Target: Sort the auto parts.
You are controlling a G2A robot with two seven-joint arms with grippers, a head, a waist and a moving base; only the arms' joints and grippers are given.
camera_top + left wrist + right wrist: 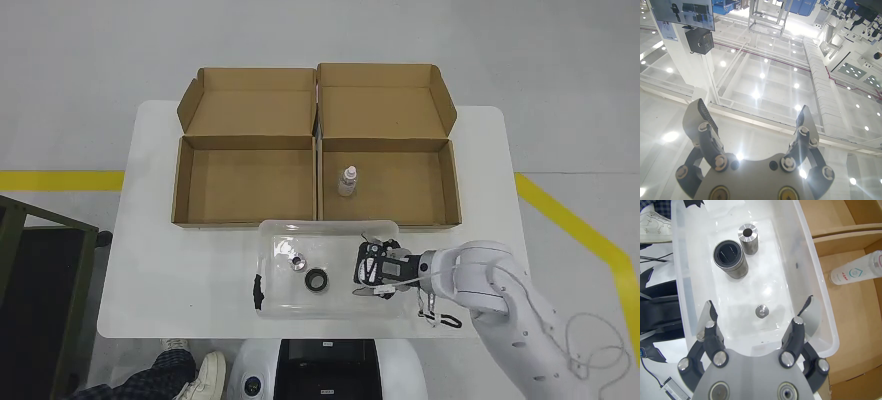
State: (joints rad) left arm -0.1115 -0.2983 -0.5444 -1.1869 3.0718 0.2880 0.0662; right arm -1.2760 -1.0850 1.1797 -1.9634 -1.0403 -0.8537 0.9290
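Right under the right gripper (760, 301), between its wide-open, empty fingers, a small round metal part (762, 311) sits on the floor of the clear plastic bin (808, 243). It looks lined up for that pick. Just past it stand a linear bearing (730, 260) and a steel sleeve (748, 238). Off to the side, a small bottle (855, 272) stands in the cardboard box (848, 313), so I guess that one's sorted. The left gripper (753, 121) is open too, aimed at the ceiling, probably parked.
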